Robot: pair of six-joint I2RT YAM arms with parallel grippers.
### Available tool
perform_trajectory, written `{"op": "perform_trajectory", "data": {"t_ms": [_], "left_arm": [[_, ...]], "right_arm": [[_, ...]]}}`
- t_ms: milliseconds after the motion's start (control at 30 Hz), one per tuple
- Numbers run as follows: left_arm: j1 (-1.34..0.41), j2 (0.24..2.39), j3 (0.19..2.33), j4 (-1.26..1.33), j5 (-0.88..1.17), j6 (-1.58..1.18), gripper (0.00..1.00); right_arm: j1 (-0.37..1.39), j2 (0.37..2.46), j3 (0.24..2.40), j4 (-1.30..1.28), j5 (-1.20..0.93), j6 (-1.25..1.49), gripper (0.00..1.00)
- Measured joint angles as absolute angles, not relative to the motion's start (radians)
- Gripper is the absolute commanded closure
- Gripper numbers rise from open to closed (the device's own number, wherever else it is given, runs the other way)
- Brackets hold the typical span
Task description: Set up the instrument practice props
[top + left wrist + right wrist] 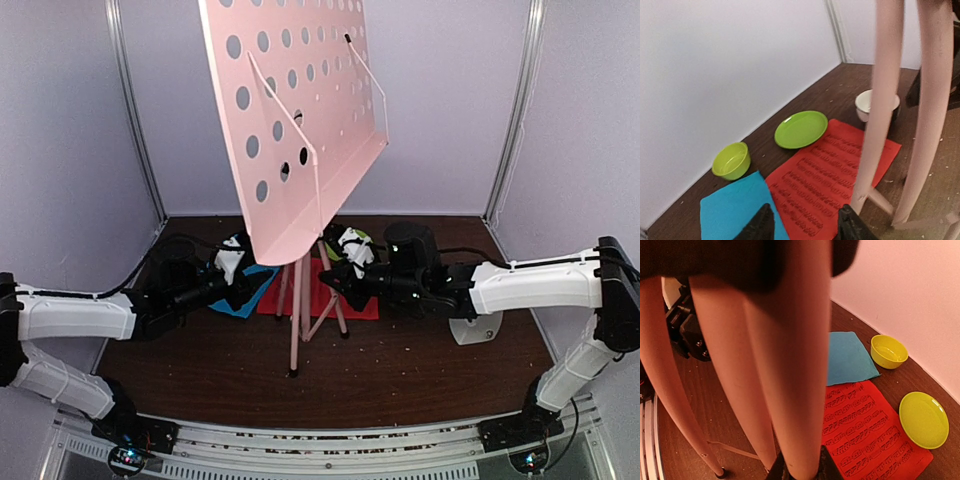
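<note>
The pale pink music stand (290,110) stands upright mid-table on its tripod legs (297,310), its hole-dotted desk tilted high. My right gripper (800,472) is shut on one of the stand's pink tubes (790,365), reaching it from the right (335,280). My left gripper (805,227) is open with nothing between its fingers, and hovers low over the seam between the red music sheet (830,175) and the blue sheet (732,210). Both sheets lie flat on the table behind the legs. A small white bowl (468,328) sits under my right arm.
A green plate (801,129) and a green bowl (731,160) lie near the back wall, behind the sheets. The white bowl (875,102) sits beyond the red sheet, partly hidden by a stand leg (885,100). White walls enclose the brown table (420,380).
</note>
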State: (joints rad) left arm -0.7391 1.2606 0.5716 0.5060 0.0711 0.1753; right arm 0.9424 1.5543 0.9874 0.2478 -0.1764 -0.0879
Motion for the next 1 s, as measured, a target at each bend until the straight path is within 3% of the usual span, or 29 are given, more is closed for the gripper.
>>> {"op": "perform_trajectory", "data": {"t_ms": [233,433,633,1000], "left_arm": [[-0.722,1.034,0.509,0.356,-0.006,0.074,0.44],[-0.879,0.908,0.431,0.287,-0.067,-0.055,0.43],[-1.055,1.023,0.405,0.280,-0.115,-0.161,0.38],[-1.112,1.374,0.508,0.453,-0.133,-0.247,0.41]], "right_arm": [[0.950,1.533,0.966,0.252,-0.101,-0.022,1.00],[0.973,1.523,0.946,0.271,-0.043,-0.007,1.00],[1.005,1.522,0.939,0.281,0.002,-0.009,1.00],[1.029,1.512,0.923,0.293,0.036,-0.011,1.00]]}}
